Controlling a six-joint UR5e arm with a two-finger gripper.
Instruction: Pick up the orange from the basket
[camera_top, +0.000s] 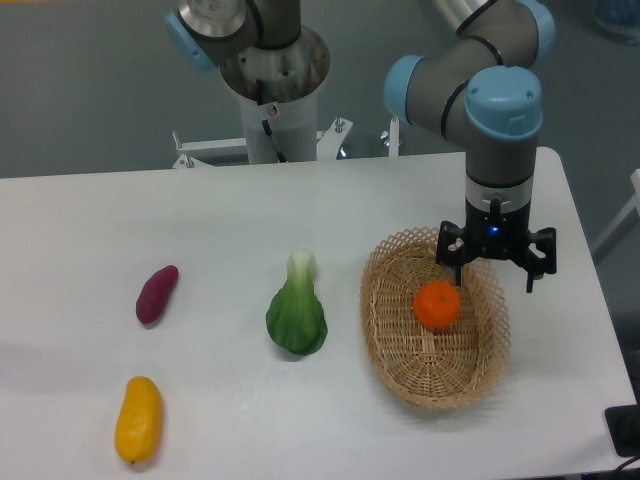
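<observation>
The orange (437, 304) is lying inside the basket (400, 362), in the right half of the frame, and the gripper (494, 272) is hanging just above and to the right of it with its fingers spread wide and holding nothing. The gripper is not sitting centred over the fruit, so I think a straight descent is risking one finger landing on the wicker or the far rim. A glancing finger could also be rolling the smooth orange away across the basket floor.
</observation>
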